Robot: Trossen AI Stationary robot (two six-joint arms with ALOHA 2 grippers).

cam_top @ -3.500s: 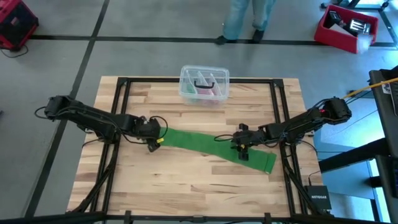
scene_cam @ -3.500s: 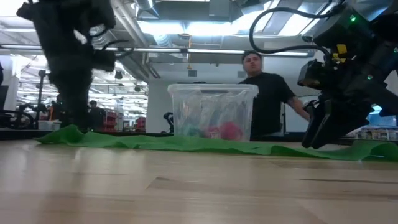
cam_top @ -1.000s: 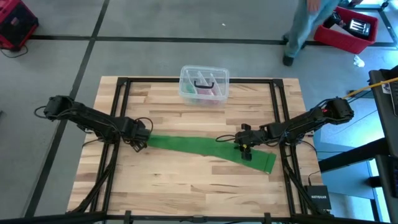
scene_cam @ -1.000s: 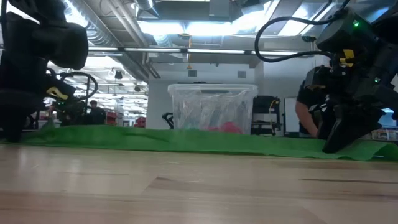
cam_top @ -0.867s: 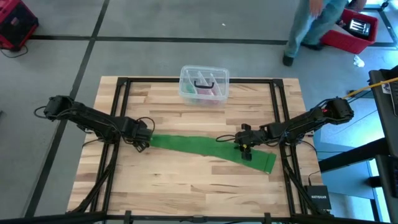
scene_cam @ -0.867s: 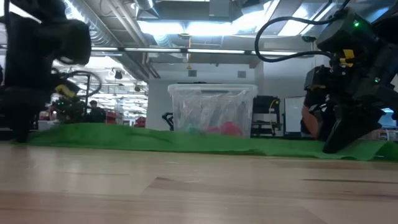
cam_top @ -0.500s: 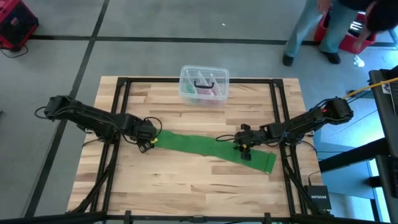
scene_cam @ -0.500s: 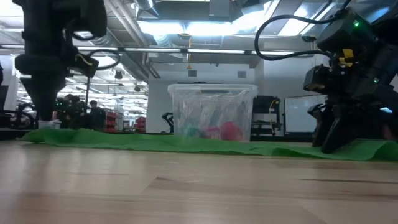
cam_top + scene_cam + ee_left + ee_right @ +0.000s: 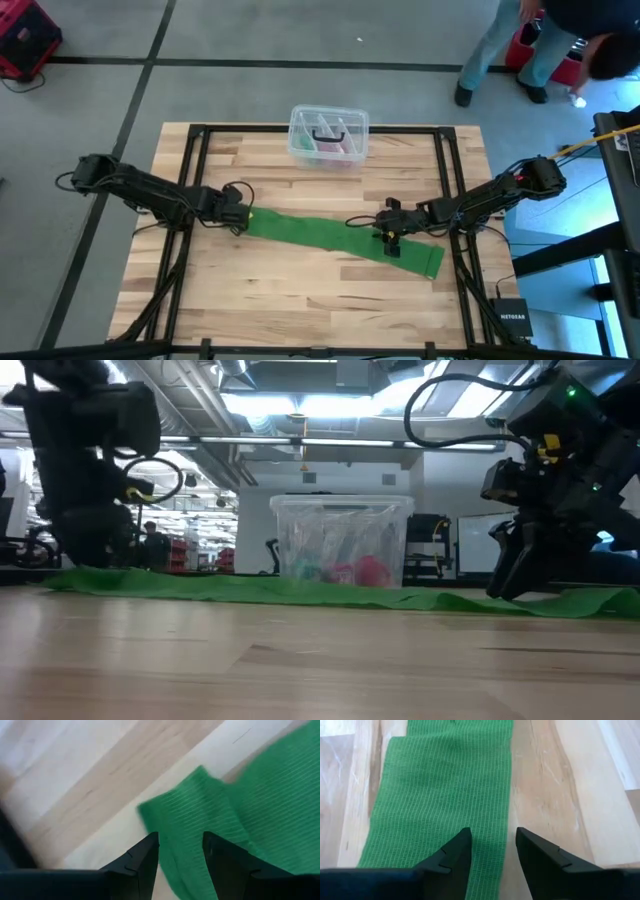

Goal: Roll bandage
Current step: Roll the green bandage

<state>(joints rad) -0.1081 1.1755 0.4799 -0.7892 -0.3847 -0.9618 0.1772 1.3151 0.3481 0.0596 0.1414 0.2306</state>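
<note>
Bandage lies unrolled as 1 long bright green strip on the wooden table, running at a slant in front of the clear plastic box and well apart from it. Seen from the box, 1 end of the strip points toward the left arm and the other, lower end reaches toward the right-hand table frame.

At the bandage's left end sits the left gripper, low over the table. Its wrist camera shows the 2 dark fingers spread with a gap between them, and the ribbed green fabric runs into that gap; the corner of the strip looks slightly lifted or folded there. Whether the fingers actually pinch the cloth cannot be told.

Near the bandage's other end, the right gripper stands on or just above the strip. Its fingers are parted, straddling one long edge of the flat green weave, with bare wood beside it.

From table height, the bandage forms a thin green line in front of the box.
</note>
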